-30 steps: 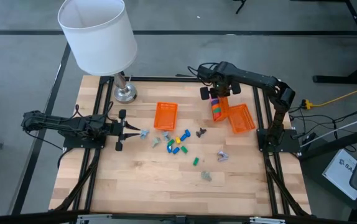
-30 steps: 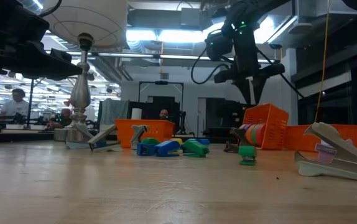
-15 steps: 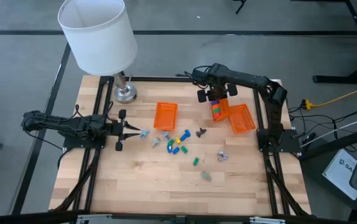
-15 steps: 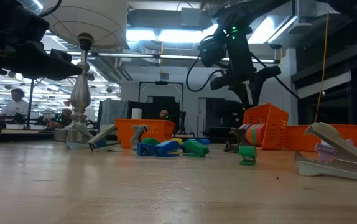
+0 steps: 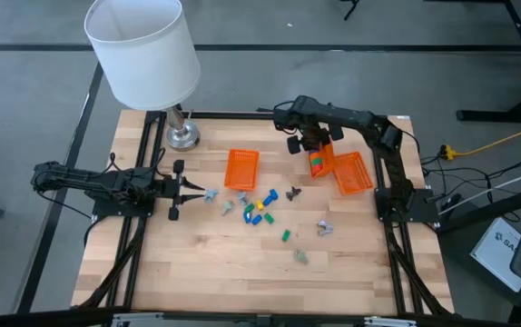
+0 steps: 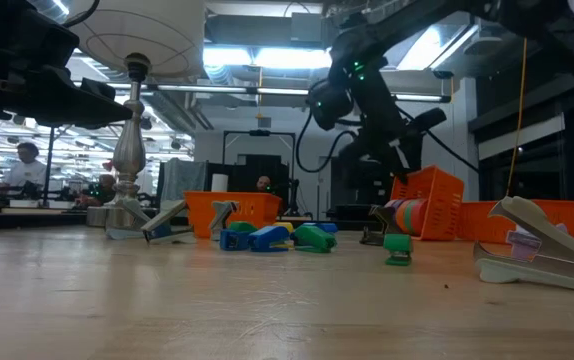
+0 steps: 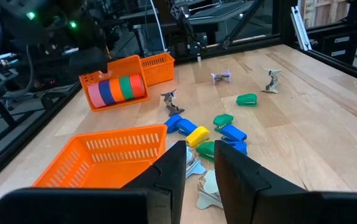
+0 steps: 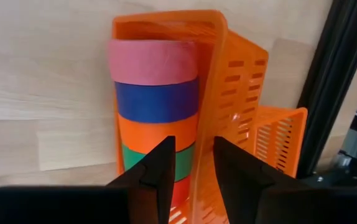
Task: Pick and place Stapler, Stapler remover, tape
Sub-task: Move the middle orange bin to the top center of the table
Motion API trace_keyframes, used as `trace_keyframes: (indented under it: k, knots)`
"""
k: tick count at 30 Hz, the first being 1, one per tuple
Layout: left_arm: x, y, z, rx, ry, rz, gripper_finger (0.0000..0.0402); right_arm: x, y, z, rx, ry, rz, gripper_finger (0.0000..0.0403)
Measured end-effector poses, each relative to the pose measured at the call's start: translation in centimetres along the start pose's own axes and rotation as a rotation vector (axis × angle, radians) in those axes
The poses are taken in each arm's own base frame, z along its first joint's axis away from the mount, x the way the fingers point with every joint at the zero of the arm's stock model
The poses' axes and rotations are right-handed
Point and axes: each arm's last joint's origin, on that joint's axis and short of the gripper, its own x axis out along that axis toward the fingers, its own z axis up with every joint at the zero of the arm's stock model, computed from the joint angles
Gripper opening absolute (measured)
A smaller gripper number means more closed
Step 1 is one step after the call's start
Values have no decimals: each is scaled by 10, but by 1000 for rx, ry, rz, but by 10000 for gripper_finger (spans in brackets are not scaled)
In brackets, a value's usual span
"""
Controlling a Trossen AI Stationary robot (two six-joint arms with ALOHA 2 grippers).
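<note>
The tape (image 8: pixel 153 106), a row of pink, blue, orange, green and red rolls, sits in a small orange basket (image 8: pixel 228 81) that lies on its side at the far right of the table (image 5: pixel 317 163). My right gripper (image 8: pixel 194 165) hangs open above that basket's rim, pointing steeply down, touching nothing. Small blue, yellow and green staplers (image 5: pixel 259 207) and grey stapler removers (image 5: pixel 324 227) lie loose mid-table. My left gripper (image 7: pixel 197 165) waits level at the left, open, with a grey stapler remover (image 7: pixel 206 190) on the table just before its tips.
A larger orange basket (image 5: pixel 353 174) lies right of the tape basket, and another orange basket (image 5: pixel 241 168) sits at the centre back. A lamp with a white shade (image 5: pixel 142 50) stands at the far left corner. The near half of the table holds two grey removers and a green stapler.
My right gripper has sunk and gone toward the table's left, closing in over the tape basket, and has tipped away from straight down. Its fingers keep the same gap. Nothing on the table has moved.
</note>
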Motion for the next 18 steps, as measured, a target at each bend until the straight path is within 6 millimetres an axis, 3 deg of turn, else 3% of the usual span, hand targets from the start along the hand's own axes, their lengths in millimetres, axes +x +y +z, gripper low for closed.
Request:
trace_keyframes:
  k: [6, 12, 18]
  knots:
    - [0, 0, 0, 0, 0, 0, 77, 1, 0, 0, -9, -3, -9, 98]
    - [0, 0, 0, 0, 0, 0, 79, 4, -1, 1, -43, -22, -35, 17]
    - [0, 0, 0, 0, 0, 0, 77, 1, -4, 2, -46, -37, -20, 10]
